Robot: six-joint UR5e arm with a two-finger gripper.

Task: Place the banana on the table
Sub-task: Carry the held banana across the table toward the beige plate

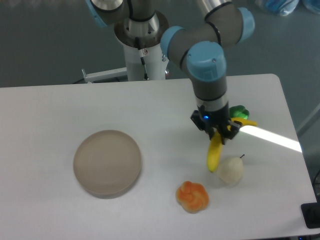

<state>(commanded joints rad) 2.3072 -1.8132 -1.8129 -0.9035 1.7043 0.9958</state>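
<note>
The banana (215, 154) is bright yellow and slender. It hangs almost upright below my gripper (218, 135), which is shut on its upper end. Its lower tip is close to the white table (160, 105), in view right beside a pale pear-like fruit (230, 170); I cannot tell whether the tip touches the tabletop. The gripper stands over the right part of the table, well to the right of the plate.
A round tan plate (107, 162) lies at the left centre. A lumpy orange-yellow fruit (192, 196) lies near the front. A green toy (241, 115) lies just behind the gripper. A bright strip of light crosses the right edge.
</note>
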